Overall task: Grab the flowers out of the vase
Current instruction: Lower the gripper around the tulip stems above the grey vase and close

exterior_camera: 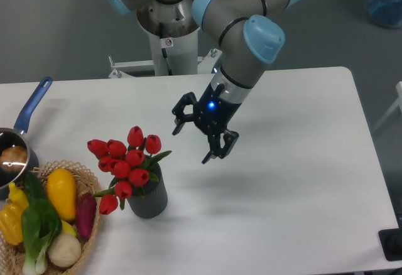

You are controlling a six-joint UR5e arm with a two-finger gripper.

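- On my one fixed camera feed, I see the gripper (193, 144) hanging above the white table (295, 181), its two black fingers spread apart with nothing between them; a small blue light glows on the wrist just above.
- I see the claw up and to the right of the flowers (127, 160), near them but not touching; one fingertip (178, 129) points toward the blooms, the other sits lower and further right.
- I see the arm (242, 43) reaching in from the top of the view, grey links with pale blue joint caps, tilted so the tool leans toward the left of the picture.
- I find the flowers standing in the vase (149, 196): red tulip buds fanned out wider than the vase mouth, green leaves showing at the right of the bunch and one bud drooping low on the left side.
- I see the vase upright on the table, dark grey, in the lower left part of the surface, just right of the wicker basket (88, 177).
- I see the basket holding a yellow vegetable (61, 193), a purple one (85, 215) and leafy greens (38, 225).
- I see a steel saucepan (11, 157) with a blue handle (32, 104) at the left edge, behind the basket, something pale brown inside it.
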